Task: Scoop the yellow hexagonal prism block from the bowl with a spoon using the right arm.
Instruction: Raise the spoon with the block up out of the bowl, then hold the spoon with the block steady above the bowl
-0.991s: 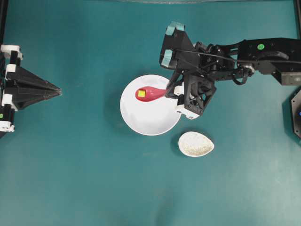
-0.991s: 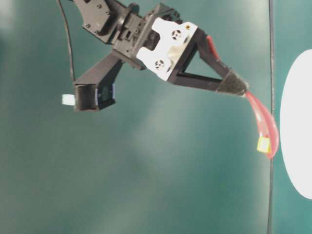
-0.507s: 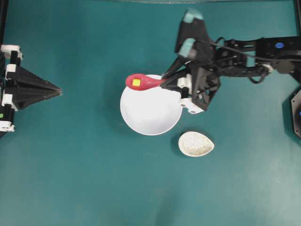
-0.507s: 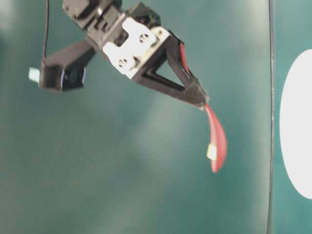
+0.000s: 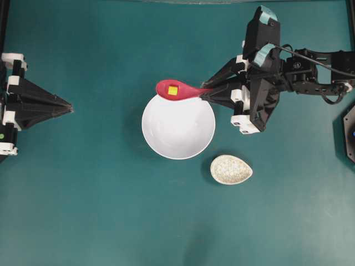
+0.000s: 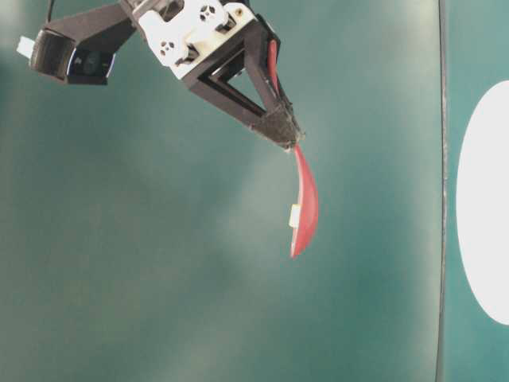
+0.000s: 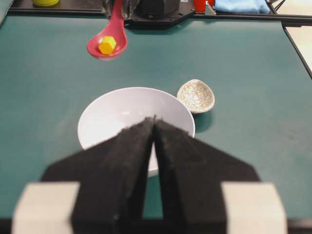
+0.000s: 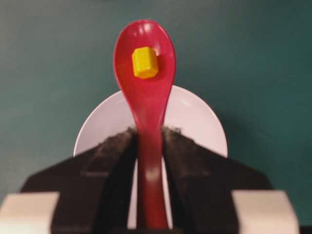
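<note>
My right gripper [image 5: 208, 93] [image 8: 149, 132] is shut on the handle of the pink-red spoon [image 5: 178, 90] [image 8: 145, 83] [image 6: 305, 208] [image 7: 110, 36]. The tiny yellow hexagonal prism block [image 5: 173, 90] [image 8: 145, 62] [image 7: 107, 45] [image 6: 294, 216] lies in the spoon's scoop. The spoon hangs in the air over the far rim of the white bowl [image 5: 178, 138] [image 7: 112, 117] [image 8: 195, 117], which holds nothing. At the far left my left gripper [image 5: 69, 106] [image 7: 154, 119] rests shut, its tips together with nothing between them, pointing toward the bowl.
A small speckled beige oval rest [image 5: 231, 169] [image 7: 196, 95] sits on the teal table just right of the bowl's near side. The white bowl's edge [image 6: 481, 207] shows at the right of the table-level view.
My right gripper has risen and pulled back to the right, lifting the spoon with the yellow block out of the bowl to above its far rim. The left arm has stayed still.
</note>
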